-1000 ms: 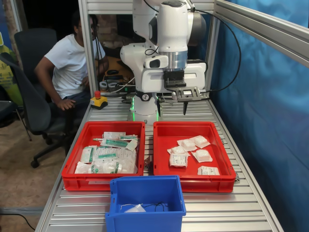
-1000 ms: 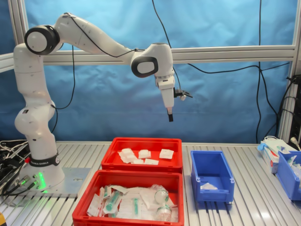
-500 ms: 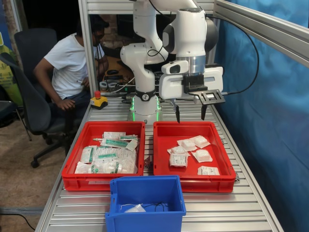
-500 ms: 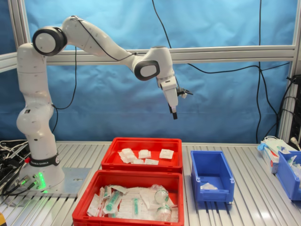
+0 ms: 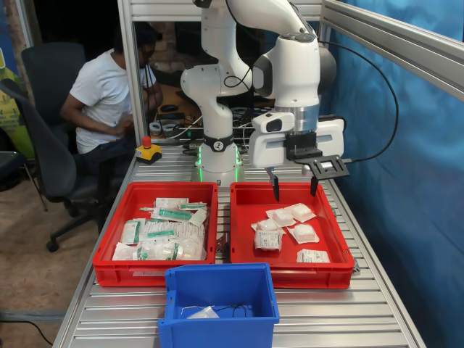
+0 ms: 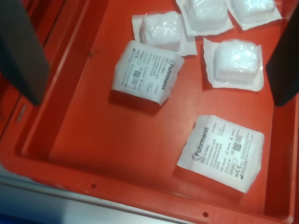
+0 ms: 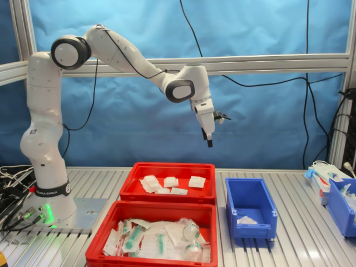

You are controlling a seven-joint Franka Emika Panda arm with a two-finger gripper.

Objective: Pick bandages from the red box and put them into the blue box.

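The red box (image 5: 290, 275) is the tray on the first exterior view's right and the far tray (image 7: 132, 188) in the second exterior view. Several bandages (image 5: 285, 226) lie in it as white square pouches (image 7: 169, 182). In the wrist view, two flat printed bandages (image 6: 145, 71) and puffy ones lie on the red floor. My gripper (image 5: 294, 188) hangs open and empty above the red box's back part, well clear of the pouches (image 7: 209, 143); its dark fingers (image 6: 21, 46) frame the wrist view. The blue box (image 5: 217, 272) stands in front (image 7: 250, 186), holding one white pouch (image 5: 203, 313).
A twin red tray (image 5: 116, 272) full of green-printed packets sits beside the red box (image 7: 150, 210). A person (image 5: 109, 90) sits behind the table near a red stop button (image 5: 147, 141). Another blue bin (image 7: 340, 203) and a packet carton (image 7: 321, 173) stand far off.
The arm has swung out and lowered over the red box, toward the first exterior view's right. The wrist turned so both fingers show. The gripper stays open and empty.
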